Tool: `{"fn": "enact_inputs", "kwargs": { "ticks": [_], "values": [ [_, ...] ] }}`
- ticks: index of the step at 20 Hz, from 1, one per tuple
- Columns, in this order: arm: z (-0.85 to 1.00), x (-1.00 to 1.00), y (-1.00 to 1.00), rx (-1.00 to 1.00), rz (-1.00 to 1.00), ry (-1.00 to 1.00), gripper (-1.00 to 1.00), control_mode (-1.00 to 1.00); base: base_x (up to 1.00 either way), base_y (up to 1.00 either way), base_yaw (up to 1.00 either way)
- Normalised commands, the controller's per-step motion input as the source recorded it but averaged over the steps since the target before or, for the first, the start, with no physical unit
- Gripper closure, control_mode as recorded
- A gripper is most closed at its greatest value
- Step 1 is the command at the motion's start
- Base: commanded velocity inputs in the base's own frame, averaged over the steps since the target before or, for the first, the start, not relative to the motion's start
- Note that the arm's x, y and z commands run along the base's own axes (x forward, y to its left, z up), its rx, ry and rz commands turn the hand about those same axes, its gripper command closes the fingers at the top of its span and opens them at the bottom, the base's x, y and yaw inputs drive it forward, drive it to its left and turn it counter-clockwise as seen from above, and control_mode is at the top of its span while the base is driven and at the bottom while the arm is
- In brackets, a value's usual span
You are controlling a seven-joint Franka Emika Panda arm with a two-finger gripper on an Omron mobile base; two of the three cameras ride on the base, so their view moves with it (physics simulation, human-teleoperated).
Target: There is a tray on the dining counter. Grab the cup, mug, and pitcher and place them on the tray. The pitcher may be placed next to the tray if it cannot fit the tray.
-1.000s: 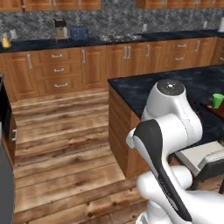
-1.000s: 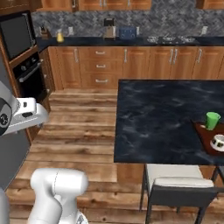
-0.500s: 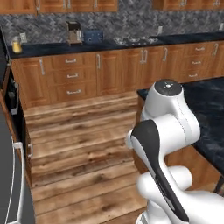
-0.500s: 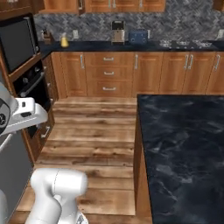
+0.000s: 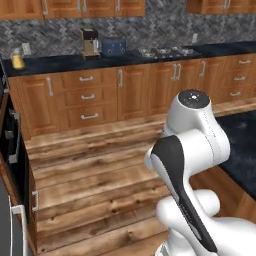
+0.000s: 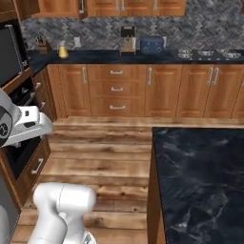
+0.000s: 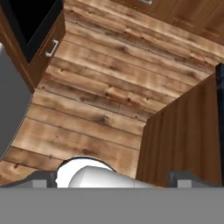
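Note:
The pitcher (image 6: pixel 62 49), clear glass with yellow-orange liquid, stands on the black wall counter near its left end, beside a knife block (image 6: pixel 44 46); it also shows as the pitcher (image 5: pixel 17 60) at the far left of the left base view. A corner of the dining counter (image 6: pixel 200 181) fills the lower right. The tray, cup and mug are out of view. My gripper (image 7: pixel 113 179) is open and holds nothing; it points down at the wood floor beside the dining counter's side panel (image 7: pixel 183 131), far from the pitcher.
A coffee machine (image 6: pixel 127 40) and a blue toaster (image 6: pixel 152 45) stand on the wall counter, with a stovetop (image 6: pixel 205 53) further right. A built-in oven (image 6: pixel 21 143) lines the left wall. Open wood floor (image 6: pixel 105 157) lies between the island and the cabinets.
The base has moved, so the whole scene has slid right: tray, cup and mug have left the views and the wall counter is nearer. The gripper stays open.

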Motion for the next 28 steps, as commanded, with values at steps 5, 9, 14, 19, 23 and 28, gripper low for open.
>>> {"fn": "enact_inputs", "kwargs": {
  "ticks": [5, 9, 14, 19, 23, 28],
  "values": [
    [0.0, 0.0, 0.0, 0.0, 0.0, 0.0, -1.0, 1.0, 1.0, 0.23, 0.0],
    [0.0, 0.0, 0.0, 0.0, 0.0, 0.0, -1.0, 1.0, 1.0, 0.24, 0.0],
    [0.0, 0.0, 0.0, 0.0, 0.0, 0.0, -1.0, 1.0, 1.0, 0.28, 0.0],
    [0.0, 0.0, 0.0, 0.0, 0.0, 0.0, -1.0, 1.0, 1.0, 0.37, 0.0],
    [0.0, 0.0, 0.0, 0.0, 0.0, 0.0, -1.0, 1.0, 1.0, 0.45, 0.0],
    [0.0, 0.0, 0.0, 0.0, 0.0, 0.0, -1.0, 1.0, 0.99, 0.56, 0.0]
  ]
}}
